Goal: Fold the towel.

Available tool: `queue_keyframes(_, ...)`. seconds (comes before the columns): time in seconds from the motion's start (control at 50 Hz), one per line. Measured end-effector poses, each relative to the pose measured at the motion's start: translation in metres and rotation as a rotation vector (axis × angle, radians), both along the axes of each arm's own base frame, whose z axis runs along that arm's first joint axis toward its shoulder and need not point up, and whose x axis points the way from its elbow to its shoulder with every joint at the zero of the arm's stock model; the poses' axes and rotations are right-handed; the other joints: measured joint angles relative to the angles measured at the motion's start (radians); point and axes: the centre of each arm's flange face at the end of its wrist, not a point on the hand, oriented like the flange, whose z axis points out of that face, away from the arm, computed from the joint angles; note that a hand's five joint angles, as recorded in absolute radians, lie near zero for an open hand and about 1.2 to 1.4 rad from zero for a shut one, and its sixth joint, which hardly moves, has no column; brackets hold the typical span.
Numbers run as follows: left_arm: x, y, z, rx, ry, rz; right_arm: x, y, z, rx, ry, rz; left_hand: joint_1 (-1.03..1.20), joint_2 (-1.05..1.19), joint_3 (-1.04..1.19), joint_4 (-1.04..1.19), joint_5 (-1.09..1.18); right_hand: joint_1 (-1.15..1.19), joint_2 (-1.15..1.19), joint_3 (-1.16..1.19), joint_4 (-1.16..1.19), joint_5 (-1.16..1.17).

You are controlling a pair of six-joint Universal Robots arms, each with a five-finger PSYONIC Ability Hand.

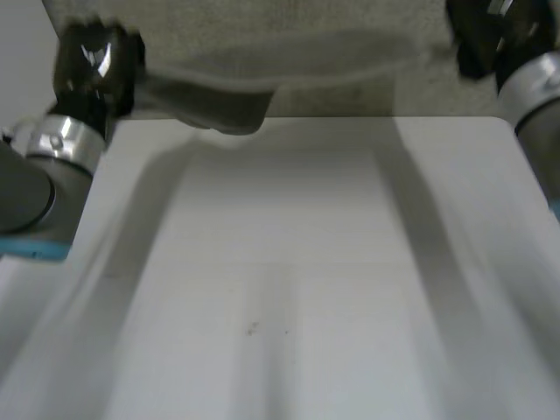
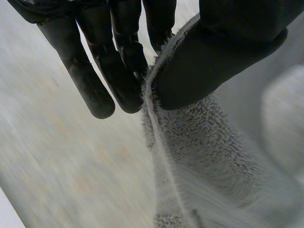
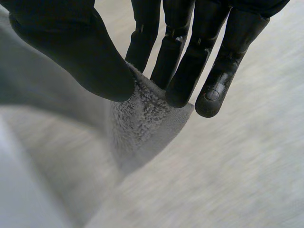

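Head view shows us the towel (image 1: 219, 103) held up between both hands at the table's (image 1: 289, 262) far edge. Our left hand (image 2: 228, 52) pinches its hem, thumb against fingers (right hand (image 3: 71, 52) likewise, a corner).

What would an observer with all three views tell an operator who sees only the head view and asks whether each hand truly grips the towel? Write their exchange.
Operator: From the head view the towel stretches between the hands beyond the table's far edge. Is the left hand really pinching it?
Observer: Yes. The left wrist view shows the thumb pressing the towel's hemmed edge against the fingers.
Operator: And the right hand?
Observer: The right wrist view shows it pinching a corner of the towel between thumb and fingers.
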Motion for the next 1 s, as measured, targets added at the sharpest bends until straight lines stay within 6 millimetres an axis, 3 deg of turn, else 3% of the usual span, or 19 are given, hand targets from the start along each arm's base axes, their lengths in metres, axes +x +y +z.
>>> queue_keyframes(0.02, 0.001, 0.003, -0.008, 0.045, -0.013, -0.002, 0.000, 0.002, -0.007, 0.032, 0.017, 0.004, 0.000, 0.000, 0.000, 0.000, 0.000, 0.000, 0.000, 0.000, 0.000, 0.000)
queue_keyframes(0.04, 0.004, 0.009, -0.026, 0.136, -0.042, -0.008, -0.003, 0.008, -0.028, 0.130, 0.069, 0.015, 0.000, 0.000, 0.000, 0.000, 0.000, 0.000, 0.000, 0.000, 0.000, 0.000)
queue_keyframes(0.12, 0.012, 0.031, -0.072, 0.376, -0.131, -0.036, -0.014, 0.028, -0.083, 0.368, 0.205, 0.026, 0.000, 0.000, 0.000, 0.000, 0.000, 0.000, 0.000, 0.000, 0.000, 0.000)
queue_keyframes(0.16, 0.015, 0.041, -0.088, 0.455, -0.171, -0.045, -0.019, 0.038, -0.102, 0.447, 0.256, 0.032, 0.000, 0.000, 0.000, 0.000, 0.000, 0.000, 0.000, 0.000, 0.000, 0.000)
queue_keyframes(0.18, 0.015, 0.041, -0.088, 0.455, -0.171, -0.045, -0.019, 0.038, -0.102, 0.447, 0.256, 0.032, 0.000, 0.000, 0.000, 0.000, 0.000, 0.000, 0.000, 0.000, 0.000, 0.000)
queue_keyframes(0.2, 0.020, 0.052, -0.107, 0.538, -0.231, -0.051, -0.025, 0.049, -0.124, 0.526, 0.312, 0.041, 0.000, 0.000, 0.000, 0.000, 0.000, 0.000, 0.000, 0.000, 0.000, 0.000)
queue_keyframes(0.22, 0.022, 0.057, -0.115, 0.571, -0.265, -0.052, -0.028, 0.055, -0.134, 0.557, 0.335, 0.044, 0.000, 0.000, 0.000, 0.000, 0.000, 0.000, 0.000, 0.000, 0.000, 0.000)
queue_keyframes(0.3, 0.029, 0.068, -0.137, 0.632, -0.380, -0.047, -0.040, 0.065, -0.161, 0.624, 0.380, 0.038, 0.000, -0.012, -0.010, -0.012, -0.005, 0.000, 0.000, 0.000, 0.003, 0.000)
queue_keyframes(0.46, 0.039, 0.066, -0.153, 0.650, -0.463, -0.020, -0.065, 0.058, -0.177, 0.640, 0.356, -0.030, -0.109, -0.121, -0.119, -0.120, -0.117, 0.000, 0.000, 0.000, 0.003, 0.000)
queue_keyframes(0.52, 0.039, 0.066, -0.153, 0.650, -0.463, -0.020, -0.065, 0.058, -0.177, 0.640, 0.356, -0.030, -0.109, -0.121, -0.119, -0.120, -0.117, 0.000, 0.000, 0.000, 0.003, 0.000)
queue_keyframes(0.54, 0.040, 0.064, -0.153, 0.648, -0.462, -0.013, -0.069, 0.056, -0.177, 0.640, 0.345, -0.042, -0.275, -0.272, -0.270, -0.272, -0.270, 0.000, 0.000, 0.000, 0.003, 0.000)
queue_keyframes(0.68, 0.042, 0.061, -0.152, 0.641, -0.453, 0.032, -0.080, 0.052, -0.174, 0.680, 0.205, -0.034, -0.435, -0.459, -0.456, -0.459, -0.455, 0.000, 0.000, 0.000, 0.003, 0.001)
queue_keyframes(1.0, 0.051, 0.051, -0.156, 0.649, -0.380, 0.142, -0.094, 0.045, -0.176, 0.699, 0.149, -0.065, -0.474, -0.497, -0.494, -0.498, -0.494, 0.000, 0.000, 0.000, 0.003, 0.002)
